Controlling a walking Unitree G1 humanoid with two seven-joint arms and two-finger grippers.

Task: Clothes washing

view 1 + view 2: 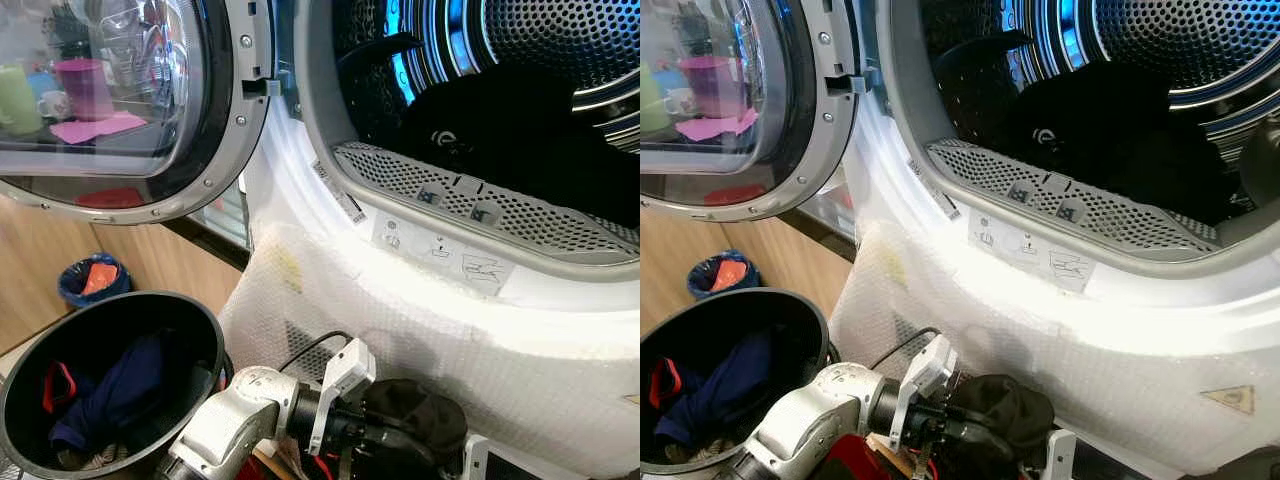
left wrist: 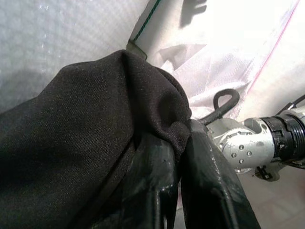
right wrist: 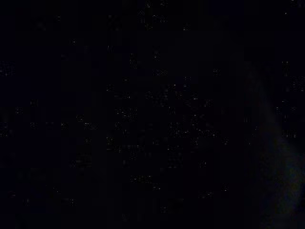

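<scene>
The washing machine's drum (image 1: 560,50) stands open ahead, with dark clothes (image 1: 500,130) lying inside. Low in front of the machine, my left gripper (image 1: 392,440) is shut on a bunched black garment (image 1: 425,408). In the left wrist view the two black fingers (image 2: 152,181) pinch a fold of that black garment (image 2: 95,124) at my left gripper (image 2: 178,152). A black laundry basket (image 1: 120,297) at lower left holds a blue garment (image 1: 120,385) and a red item (image 1: 58,385). My right arm's wrist (image 2: 248,143) sits just beside the garment. The right wrist view is dark.
The round glass door (image 1: 150,100) hangs open to the left, above the basket. Bubble wrap (image 1: 400,300) covers the machine's white front below the perforated sill (image 1: 450,180). A small blue bin (image 1: 92,278) is at the front of the wooden cabinet at far left.
</scene>
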